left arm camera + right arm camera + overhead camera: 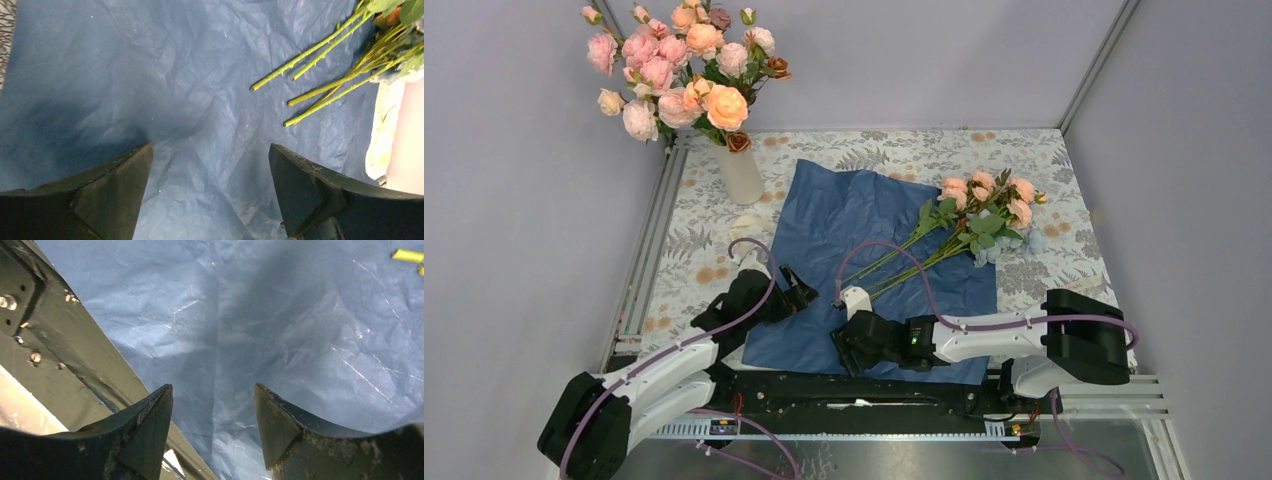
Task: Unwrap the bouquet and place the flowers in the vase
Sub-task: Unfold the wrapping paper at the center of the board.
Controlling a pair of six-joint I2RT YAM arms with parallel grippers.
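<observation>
The bouquet's wrapping, a crinkled blue paper point(864, 230), lies spread flat on the table. Loose flowers point(984, 205) with peach-pink blooms lie at its far right corner, their green stems point(310, 50) reaching onto the sheet. The off-white vase point(740, 172) stands at the back left and holds a big bunch of pink and peach roses point(684, 60). My left gripper point(804, 293) point(210, 146) hovers open over the paper's left edge with nothing between its fingers. My right gripper point(844, 345) point(213, 386) is open over the paper's near edge, also empty. Two yellow-green stem ends point(407, 255) show far off.
A black rail point(65, 355) runs along the table's near edge just under the right gripper. A cream scrap point(746, 222) lies on the floral tablecloth point(1064, 260) in front of the vase. Grey walls close in on three sides.
</observation>
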